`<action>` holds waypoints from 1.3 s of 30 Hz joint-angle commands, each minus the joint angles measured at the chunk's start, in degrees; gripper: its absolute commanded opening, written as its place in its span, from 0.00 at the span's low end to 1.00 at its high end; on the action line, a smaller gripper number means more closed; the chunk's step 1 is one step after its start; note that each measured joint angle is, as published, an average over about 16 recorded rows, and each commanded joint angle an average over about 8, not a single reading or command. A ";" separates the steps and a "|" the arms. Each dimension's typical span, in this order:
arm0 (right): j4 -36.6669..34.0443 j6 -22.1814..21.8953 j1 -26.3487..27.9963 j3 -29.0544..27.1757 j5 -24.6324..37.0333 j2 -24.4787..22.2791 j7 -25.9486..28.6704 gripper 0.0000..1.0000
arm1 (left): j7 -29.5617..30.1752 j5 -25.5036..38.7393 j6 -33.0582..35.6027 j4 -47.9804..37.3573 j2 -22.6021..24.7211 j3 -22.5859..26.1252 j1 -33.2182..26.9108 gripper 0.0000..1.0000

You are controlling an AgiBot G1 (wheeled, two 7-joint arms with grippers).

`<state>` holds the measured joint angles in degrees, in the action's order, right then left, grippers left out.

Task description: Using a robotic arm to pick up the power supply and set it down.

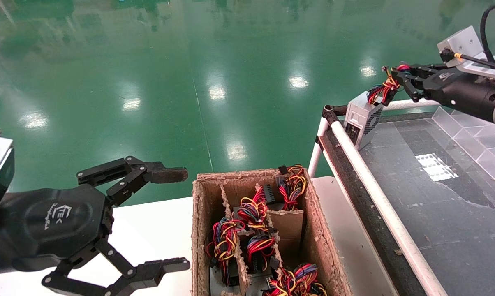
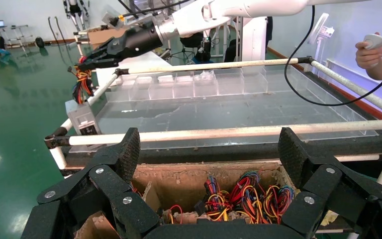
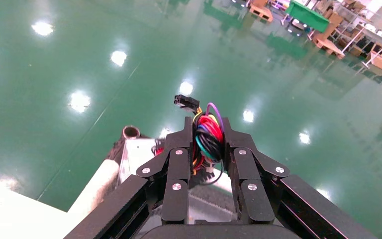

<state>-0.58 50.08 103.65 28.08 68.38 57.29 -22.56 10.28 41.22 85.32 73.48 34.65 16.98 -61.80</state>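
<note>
The power supply (image 1: 363,118), a small silver-grey box, stands tilted at the far left corner of the dark framed table (image 1: 436,222). My right gripper (image 1: 389,84) is shut on its tied bundle of red, yellow and black wires (image 1: 380,91), just above the box. In the right wrist view the wires (image 3: 209,132) are pinched between the fingers of the right gripper (image 3: 208,130), with the box (image 3: 139,157) below. The left wrist view shows the box (image 2: 82,119) standing under the right gripper (image 2: 87,62). My left gripper (image 1: 186,218) is open and holds nothing, beside the carton.
A cardboard carton (image 1: 315,230) with dividers holds several similar units with wire bundles (image 1: 251,213) on the white table (image 1: 157,230). White tube rails (image 1: 371,181) frame the dark table. Clear plastic bins (image 1: 477,135) line its right side. A person's hand holds a controller (image 2: 373,47).
</note>
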 commanded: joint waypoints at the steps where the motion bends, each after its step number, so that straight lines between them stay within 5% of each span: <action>1: 0.00 0.16 -0.29 0.10 0.15 -0.23 0.03 0.66 | 0.00 0.00 0.00 0.00 0.00 0.01 0.00 1.00; 4: 0.13 0.12 -0.27 0.05 0.08 -0.45 0.19 1.00 | -0.01 -0.01 -0.01 0.00 -0.01 0.02 0.00 1.00; 39: 1.50 2.14 2.61 -0.53 -0.80 -0.77 2.01 1.00 | -0.06 -0.08 -0.06 -0.01 -0.05 0.12 -0.02 1.00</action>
<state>1.90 52.49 105.56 27.50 67.40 56.20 -20.24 10.22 41.14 85.26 73.47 34.60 17.10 -61.83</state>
